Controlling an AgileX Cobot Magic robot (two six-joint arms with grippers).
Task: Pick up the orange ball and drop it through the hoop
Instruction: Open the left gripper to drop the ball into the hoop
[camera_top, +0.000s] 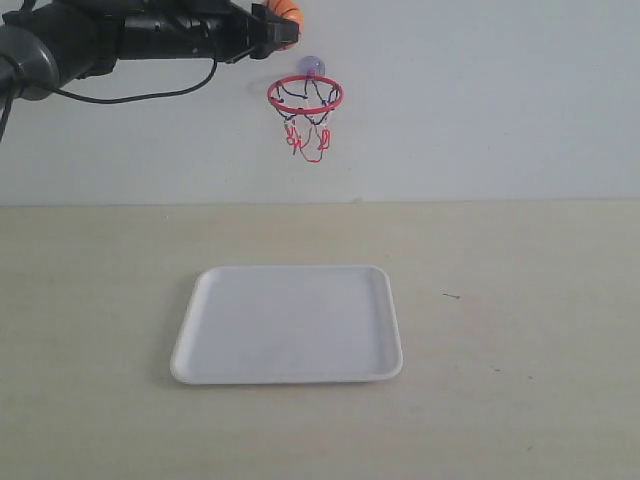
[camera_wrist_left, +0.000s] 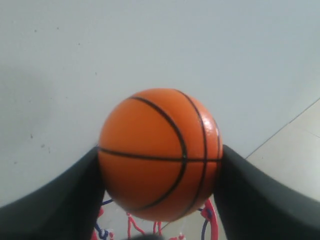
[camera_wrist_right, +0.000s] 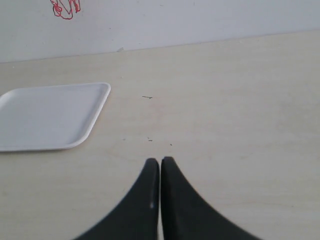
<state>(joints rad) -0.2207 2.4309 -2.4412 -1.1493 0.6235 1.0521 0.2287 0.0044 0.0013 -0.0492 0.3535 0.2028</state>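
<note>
Left gripper (camera_top: 276, 30) pinches the orange ball (camera_wrist_left: 160, 152) between its two black fingers (camera_wrist_left: 60, 200), one pressed against each side of the ball. In the exterior view the ball sits at the very top edge, so only its lower part shows past the fingertips. It is held high, near the pale wall (camera_top: 480, 90), above the hoop (camera_top: 305, 95) and slightly left of the ring's middle, clear of the ring. The left arm runs off the left edge, with a black cable (camera_top: 140, 97) drooping beneath it.

The hoop's translucent suction cup (camera_top: 312, 67) sticks to the wall just above the red ring, and the black-and-red net (camera_top: 308, 135) hangs below. From the left wrist camera the ball blocks nearly all of the hoop; only scraps of red and dark string show under it.

Right gripper (camera_wrist_right: 160, 162) shows only in its own wrist view, fingers pressed together with nothing between them, low over the beige table (camera_top: 520, 350). The white tray (camera_top: 288, 323) lies flat on the table below the hoop; the right wrist view cuts off its left side.
</note>
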